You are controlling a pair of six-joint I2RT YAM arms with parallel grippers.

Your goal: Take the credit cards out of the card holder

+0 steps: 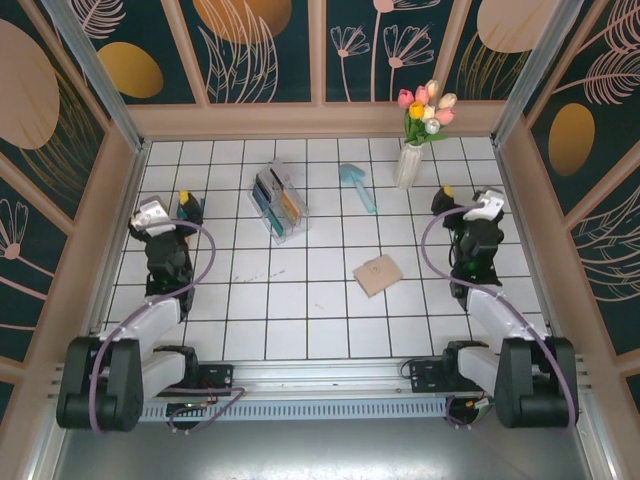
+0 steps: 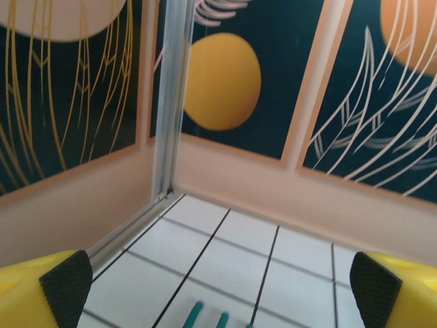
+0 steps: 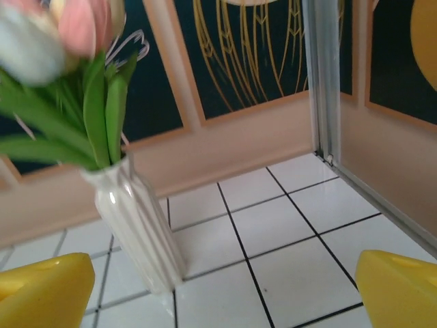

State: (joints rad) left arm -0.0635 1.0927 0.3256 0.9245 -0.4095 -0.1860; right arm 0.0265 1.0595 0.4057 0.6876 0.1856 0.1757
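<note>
The card holder [image 1: 377, 274] — a flat, tan, roughly square wallet with a matte, leathery look — is seen lying folded and slightly skewed on the white tiled surface [image 1: 300, 300]. It lies right of centre, nearer the right hand [image 1: 447, 194] than the left hand [image 1: 187, 205]. The credit cards are judged to be tucked inside it. Both hands are held with fingers wide apart and nothing between them; the left hand's yellow fingers are faced with black textured pads [image 2: 65, 287]. On the glossy tiles the thin holder could be pushed along rather than pinned. The ribbed white vase [image 1: 408, 165] of tulips stands near the right hand — it could be toppled by a careless swing.
</note>
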